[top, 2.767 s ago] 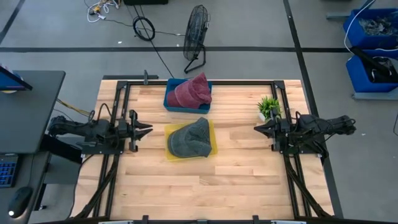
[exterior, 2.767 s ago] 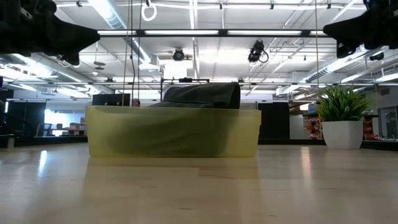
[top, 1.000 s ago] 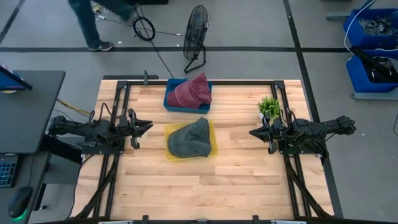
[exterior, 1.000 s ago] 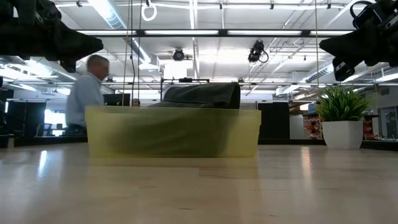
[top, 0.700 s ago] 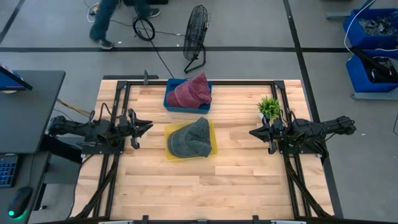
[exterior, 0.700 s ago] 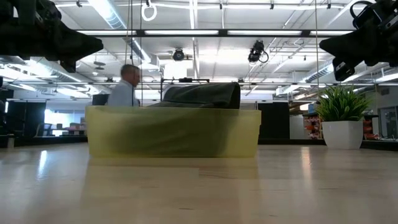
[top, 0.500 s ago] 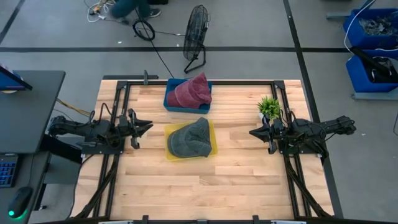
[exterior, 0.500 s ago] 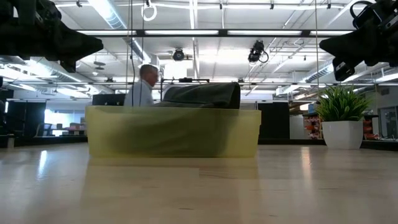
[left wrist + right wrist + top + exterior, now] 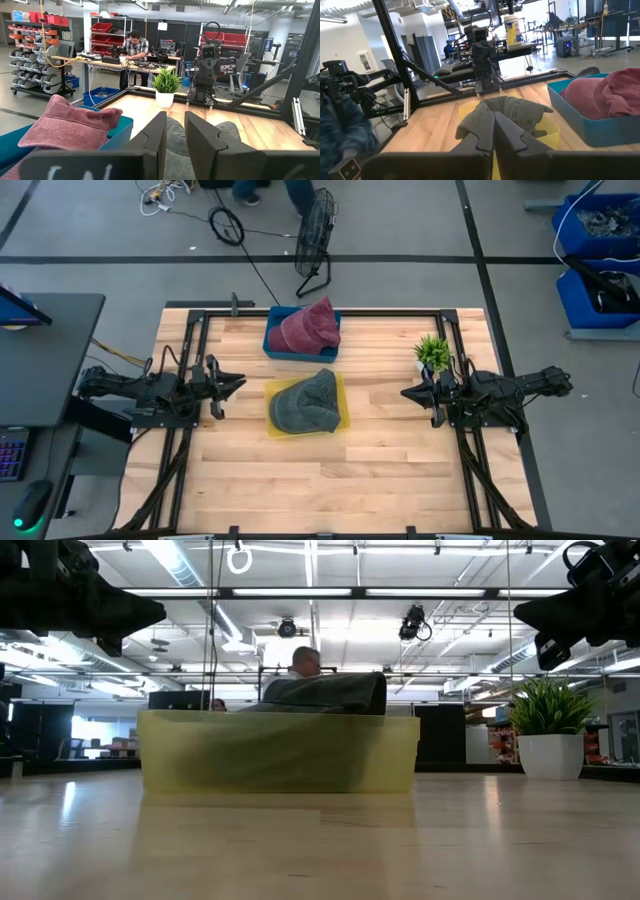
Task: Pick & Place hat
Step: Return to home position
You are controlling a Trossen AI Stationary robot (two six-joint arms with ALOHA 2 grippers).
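A grey hat point(image 9: 305, 402) lies in a shallow yellow tray point(image 9: 340, 420) at the table's middle; in the low view the grey hat point(image 9: 325, 695) pokes above the yellow tray's wall point(image 9: 278, 752). A dark red hat point(image 9: 305, 327) rests in a blue bin point(image 9: 275, 348) near the far edge. My left gripper point(image 9: 238, 383) hovers left of the tray, pointing at it, slightly open point(image 9: 175, 137). My right gripper point(image 9: 405, 393) hovers right of the tray, shut point(image 9: 494, 132), also pointing at the grey hat point(image 9: 510, 111).
A small potted plant point(image 9: 432, 352) stands beside the right arm near the far right. Black frame rails point(image 9: 320, 310) run along the table's edges. A fan point(image 9: 316, 240) stands on the floor beyond the far edge, where a person point(image 9: 303, 662) passes.
Both arms have kept still over the last second. A person beyond the table's far edge has walked from left to right.
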